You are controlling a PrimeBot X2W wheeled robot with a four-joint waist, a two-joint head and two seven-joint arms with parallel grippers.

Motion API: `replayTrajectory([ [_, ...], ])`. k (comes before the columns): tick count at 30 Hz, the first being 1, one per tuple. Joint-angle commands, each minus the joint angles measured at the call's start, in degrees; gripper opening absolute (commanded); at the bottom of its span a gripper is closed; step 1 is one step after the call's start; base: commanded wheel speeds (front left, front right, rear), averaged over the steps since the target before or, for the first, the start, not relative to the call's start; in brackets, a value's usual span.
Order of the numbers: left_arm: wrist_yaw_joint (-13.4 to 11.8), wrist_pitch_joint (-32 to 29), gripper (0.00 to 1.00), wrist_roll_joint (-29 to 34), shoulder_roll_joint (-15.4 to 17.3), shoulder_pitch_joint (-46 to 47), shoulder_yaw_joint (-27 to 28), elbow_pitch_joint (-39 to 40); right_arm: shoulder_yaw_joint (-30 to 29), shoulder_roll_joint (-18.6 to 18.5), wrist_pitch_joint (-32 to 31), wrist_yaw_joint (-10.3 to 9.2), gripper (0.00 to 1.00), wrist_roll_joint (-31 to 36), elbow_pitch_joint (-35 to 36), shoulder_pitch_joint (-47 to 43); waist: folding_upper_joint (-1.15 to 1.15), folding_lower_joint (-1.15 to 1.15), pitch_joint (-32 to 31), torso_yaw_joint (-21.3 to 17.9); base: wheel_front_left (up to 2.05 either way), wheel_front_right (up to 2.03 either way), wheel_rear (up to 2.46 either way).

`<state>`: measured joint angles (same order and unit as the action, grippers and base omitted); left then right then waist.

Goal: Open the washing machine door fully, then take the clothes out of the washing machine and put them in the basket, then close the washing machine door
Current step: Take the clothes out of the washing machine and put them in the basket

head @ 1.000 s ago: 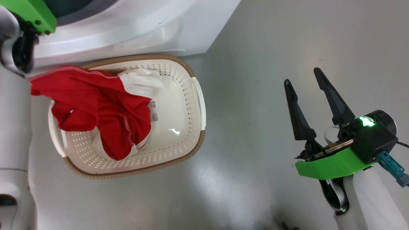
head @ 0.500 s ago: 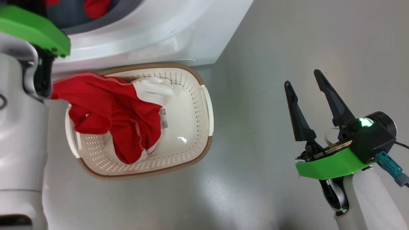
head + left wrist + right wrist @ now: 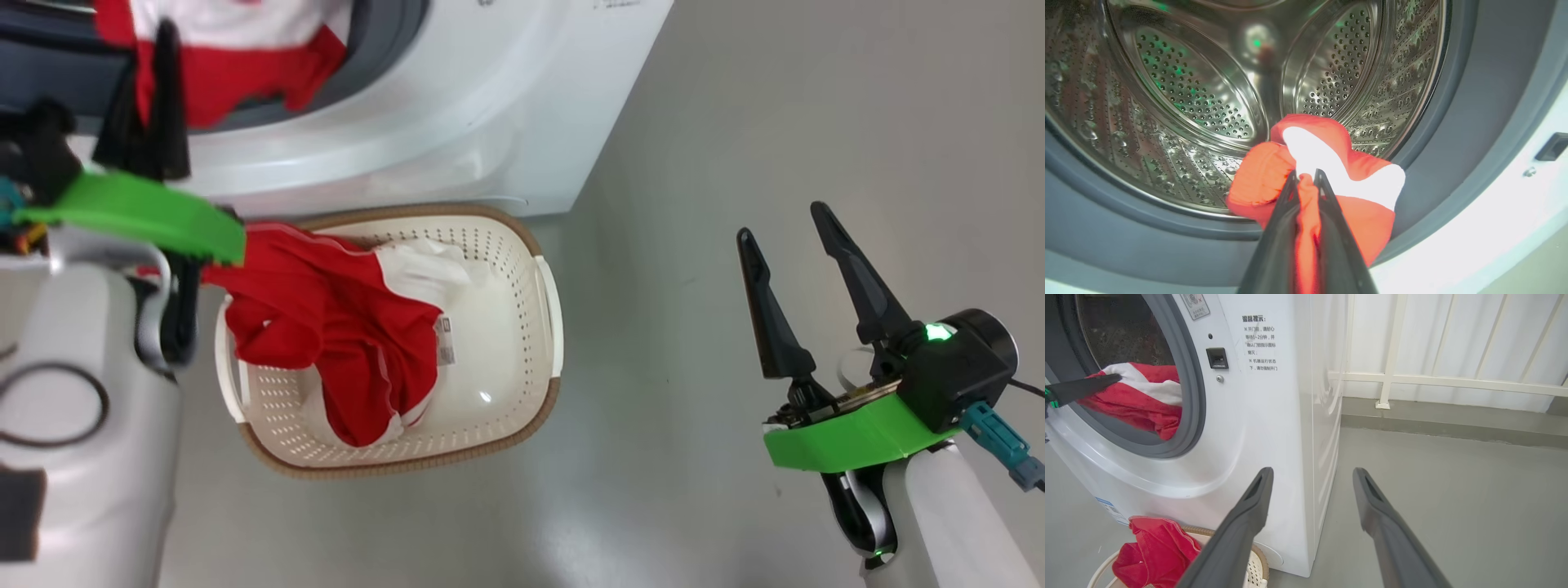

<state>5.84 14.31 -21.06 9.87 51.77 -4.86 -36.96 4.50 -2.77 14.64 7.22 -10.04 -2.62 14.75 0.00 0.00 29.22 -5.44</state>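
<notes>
Left hand [image 3: 1304, 175] pinches the clothes [image 3: 1367, 228]; I'd lift clear of the drum lip [image 3: 1180, 196] before swinging to the basket [image 3: 510, 327]. Right hand [image 3: 780, 220] wide, empty.

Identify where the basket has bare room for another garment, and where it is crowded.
Free: the right half of the basket, bare bottom between the red garment and the right handle. Crowded: its left half, where the garment drapes the rim.

The washer's [image 3: 1274, 437] front bears a Chinese notice [image 3: 1260, 344] headed 温馨提示, mentioning 1~2分钟; a cloth tag's [image 3: 443, 340] print is illegible.
</notes>
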Motion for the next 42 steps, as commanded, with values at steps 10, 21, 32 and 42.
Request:
replayTrajectory([
  [10,-1.4,0.7,0.00,1.5,0.5,-12.9,1.7,10.4,0.4,-0.1,0.4,0.26,1.00,0.1,0.2,-3.2,0.00,0.00,-7.6,2.2,0.00,0.00,0.00],
  [21,-1.9,0.7,0.00,3.1,-1.4,-24.7,2.7,18.7,-0.3,-0.1,0.4,0.26,1.00,-0.5,-0.8,-5.6,0.00,0.00,-15.2,2.8,0.00,0.00,0.00],
  [32,-3.0,0.7,0.00,3.7,-3.7,-33.3,4.0,25.8,-2.5,-0.1,0.4,0.26,1.00,-0.1,-0.8,-8.2,0.00,0.00,-19.2,3.3,0.00,0.00,0.00],
  [42,-3.1,0.7,0.00,3.2,-5.7,-39.4,4.0,30.8,-3.0,-0.1,0.4,0.26,1.00,-0.5,-0.6,-9.2,0.00,0.00,-20.9,3.5,0.00,0.00,0.00],
])
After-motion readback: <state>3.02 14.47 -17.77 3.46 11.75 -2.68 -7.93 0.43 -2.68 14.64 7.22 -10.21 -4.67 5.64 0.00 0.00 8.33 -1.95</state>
